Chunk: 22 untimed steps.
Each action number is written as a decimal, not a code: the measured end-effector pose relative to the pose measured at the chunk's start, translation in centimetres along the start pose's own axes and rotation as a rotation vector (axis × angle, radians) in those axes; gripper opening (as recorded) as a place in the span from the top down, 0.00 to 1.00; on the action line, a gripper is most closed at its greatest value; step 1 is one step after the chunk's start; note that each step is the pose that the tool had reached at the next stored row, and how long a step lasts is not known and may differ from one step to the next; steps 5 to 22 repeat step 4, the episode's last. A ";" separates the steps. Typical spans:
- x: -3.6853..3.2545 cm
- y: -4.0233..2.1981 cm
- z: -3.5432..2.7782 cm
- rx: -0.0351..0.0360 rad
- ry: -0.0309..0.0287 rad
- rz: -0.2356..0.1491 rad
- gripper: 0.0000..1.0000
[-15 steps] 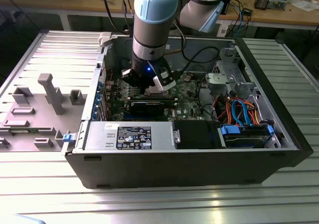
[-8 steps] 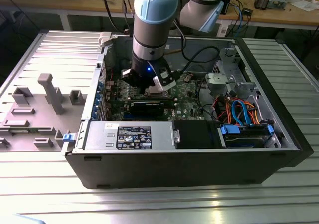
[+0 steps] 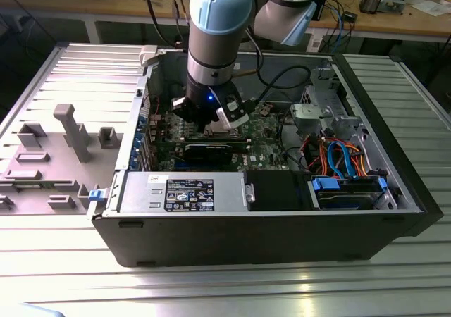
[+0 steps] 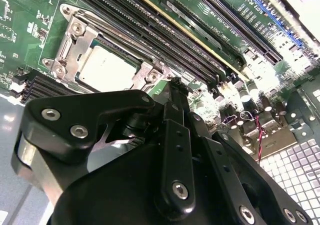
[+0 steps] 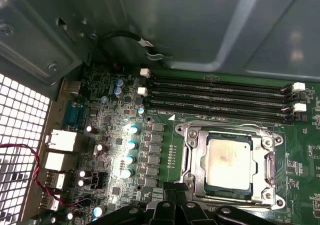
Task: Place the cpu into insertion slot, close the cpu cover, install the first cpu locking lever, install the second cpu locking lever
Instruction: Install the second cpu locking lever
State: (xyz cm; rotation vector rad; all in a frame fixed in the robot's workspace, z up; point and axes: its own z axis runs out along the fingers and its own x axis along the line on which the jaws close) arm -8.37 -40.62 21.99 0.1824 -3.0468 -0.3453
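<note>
Silver cpu (image 5: 228, 162) sits under its closed cpu cover (image 5: 192, 155); the narrow, empty hand (image 4: 175, 85) hovering just beside could scrape the cover.

The exterior view looks down from above; both wrist views (close in) share the cpu cover (image 5: 229, 166).

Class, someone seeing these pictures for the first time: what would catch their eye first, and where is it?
The blue-capped arm reaching down into the open computer case. In the first wrist view, the silver cpu sits in its socket with the cpu cover closed around it, beside long black memory slots.
</note>
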 end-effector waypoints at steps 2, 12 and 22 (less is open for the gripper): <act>0.00 0.00 0.00 -0.0010 -0.0001 0.000 0.89; 0.00 0.00 0.00 -0.0018 -0.0001 0.000 0.89; 0.00 0.00 0.00 -0.0018 -0.0001 0.000 0.89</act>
